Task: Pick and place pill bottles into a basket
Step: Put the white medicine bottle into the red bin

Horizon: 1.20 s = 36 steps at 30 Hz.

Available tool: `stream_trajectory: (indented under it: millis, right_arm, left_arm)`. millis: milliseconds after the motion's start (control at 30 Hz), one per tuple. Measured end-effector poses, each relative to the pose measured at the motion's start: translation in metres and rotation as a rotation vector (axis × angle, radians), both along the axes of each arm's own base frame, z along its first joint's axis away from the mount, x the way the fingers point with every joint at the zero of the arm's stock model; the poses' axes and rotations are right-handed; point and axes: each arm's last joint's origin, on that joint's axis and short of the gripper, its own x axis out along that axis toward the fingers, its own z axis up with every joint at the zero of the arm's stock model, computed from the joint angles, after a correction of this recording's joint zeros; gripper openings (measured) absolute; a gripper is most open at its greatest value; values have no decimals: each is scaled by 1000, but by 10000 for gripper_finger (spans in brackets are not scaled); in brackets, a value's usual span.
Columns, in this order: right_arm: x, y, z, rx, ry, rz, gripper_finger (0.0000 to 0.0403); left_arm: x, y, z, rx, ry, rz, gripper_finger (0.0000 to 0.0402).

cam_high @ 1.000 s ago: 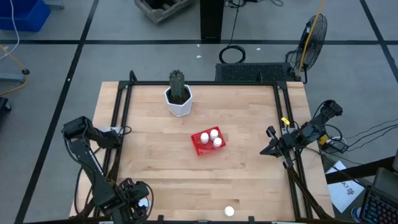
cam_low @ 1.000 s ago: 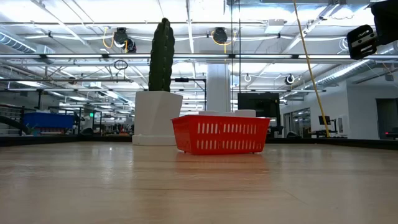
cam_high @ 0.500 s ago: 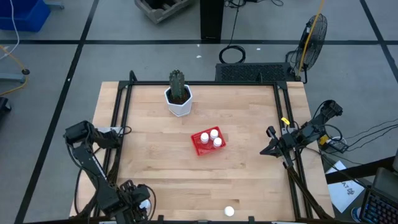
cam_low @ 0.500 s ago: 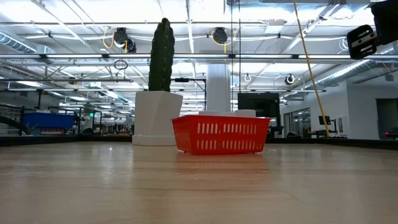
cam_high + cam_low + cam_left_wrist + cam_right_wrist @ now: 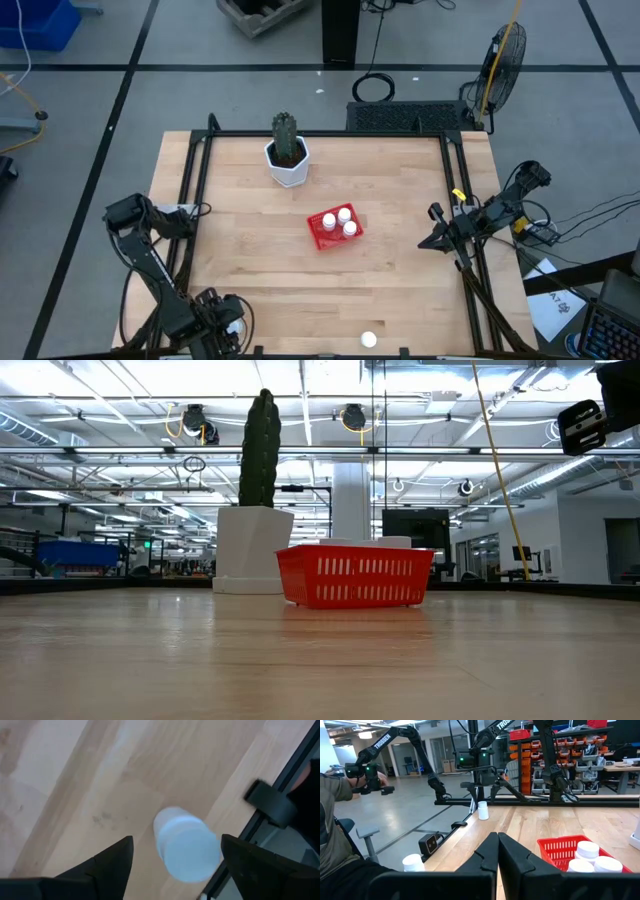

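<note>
I count three pill bottles (image 5: 338,220) already standing in the red basket (image 5: 322,238), which sits near the middle of the table (image 5: 400,250), a little in front of the white pot with the cactus (image 5: 288,160). So by my reckoning more than half the job is done.

Two bottles are left, both at the near edge. One stands alone at the table's front rim (image 5: 369,340). The other (image 5: 186,851) is at the near left corner, right beside the black frame rail, and my left hand (image 5: 172,857) hovers directly over it with its fingers spread wide on either side, not yet touching. I judge this the next pick.

My right hand (image 5: 498,851) waits over the right edge of the table, fingers pressed together and holding nothing.

From above, the left arm covers its bottle almost entirely, so I can better place that one through the wrist cameras. The table-level camera shows just white caps peeking over the basket rim (image 5: 355,548), and neither loose bottle appears there.
</note>
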Motion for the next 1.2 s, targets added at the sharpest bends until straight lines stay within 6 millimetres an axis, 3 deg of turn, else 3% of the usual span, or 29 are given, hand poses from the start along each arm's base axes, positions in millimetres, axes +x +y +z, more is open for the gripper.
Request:
stream_trajectory:
  millis: [400, 800, 1200]
  right_arm:
    - [0, 0, 0, 0, 0, 0, 0]
    - [0, 0, 0, 0, 0, 0, 0]
    - [0, 0, 0, 0, 0, 0, 0]
  left_arm:
    - [1, 1, 0, 5, -6, -5, 166]
    - [19, 10, 1, 63, -95, -92, 162]
    - [71, 53, 1, 140, -97, -230, 163]
